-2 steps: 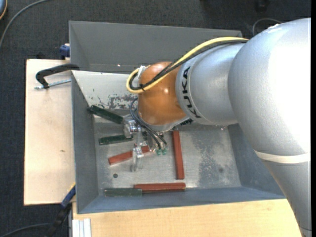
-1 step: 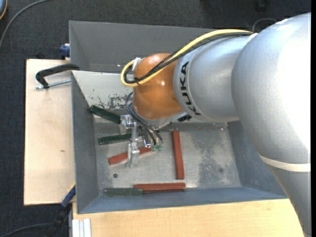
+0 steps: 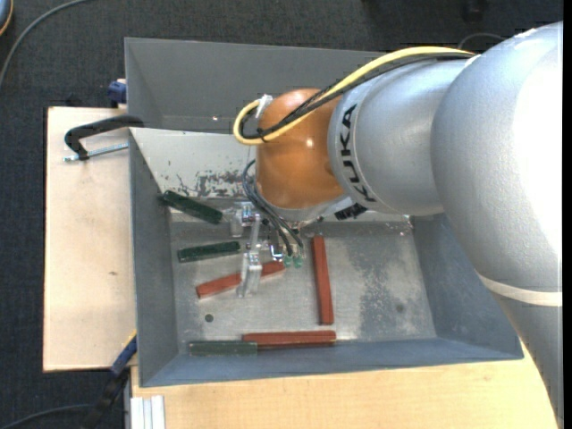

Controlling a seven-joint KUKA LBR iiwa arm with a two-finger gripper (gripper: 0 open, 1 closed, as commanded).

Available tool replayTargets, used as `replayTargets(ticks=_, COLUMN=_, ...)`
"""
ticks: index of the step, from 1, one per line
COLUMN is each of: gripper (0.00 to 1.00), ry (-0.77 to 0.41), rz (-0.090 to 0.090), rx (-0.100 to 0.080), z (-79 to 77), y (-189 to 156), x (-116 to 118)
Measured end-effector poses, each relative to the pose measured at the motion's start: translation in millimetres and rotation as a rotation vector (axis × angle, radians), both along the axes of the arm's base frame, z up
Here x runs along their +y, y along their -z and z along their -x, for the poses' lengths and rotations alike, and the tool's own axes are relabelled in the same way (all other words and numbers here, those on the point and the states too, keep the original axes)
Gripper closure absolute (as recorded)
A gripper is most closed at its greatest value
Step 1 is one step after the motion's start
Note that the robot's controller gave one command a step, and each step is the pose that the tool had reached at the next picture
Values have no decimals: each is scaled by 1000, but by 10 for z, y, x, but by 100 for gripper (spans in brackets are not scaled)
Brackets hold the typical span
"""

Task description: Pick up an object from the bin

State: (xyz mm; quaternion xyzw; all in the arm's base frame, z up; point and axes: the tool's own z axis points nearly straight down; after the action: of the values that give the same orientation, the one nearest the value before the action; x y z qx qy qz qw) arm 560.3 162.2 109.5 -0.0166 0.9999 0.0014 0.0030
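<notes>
In the camera view, the grey metal bin (image 3: 152,239) takes the middle of the frame, and the arm with its rounded orange wrist cover (image 3: 290,159) comes in from the right. The gripper (image 3: 249,271) hangs low, left of the centre of the bin floor. It is directly over the right part of a short red-brown flat stick (image 3: 217,285), which lies there slightly tilted. Whether the gripper is wide or narrow I cannot tell, and nothing is seen held in it.

Just above this stick lies a dark green flat stick (image 3: 207,252), and a second dark green stick (image 3: 191,206) lies further to the upper left. To the right of the gripper a longer red-brown stick (image 3: 322,284) lies vertical in the frame. Another red-brown stick (image 3: 288,336) and a dark green one (image 3: 223,348) lie along the lower wall.

I judge that the step in hand is the grasp of the short red-brown stick. To do it well, the gripper should go straight down and close across the narrow width of the stick, near its middle. It should also keep clear of the green stick beside it, so that only one thing is lifted.
</notes>
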Motion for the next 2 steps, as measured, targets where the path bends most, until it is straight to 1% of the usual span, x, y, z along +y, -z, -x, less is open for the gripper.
replayTargets(ticks=1, gripper=0, ry=-118, rz=1, rx=3, z=-50, y=392, x=75)
replayTargets(ticks=2, gripper=0, ry=-116, rz=0, rx=1, z=-64, y=376, x=85)
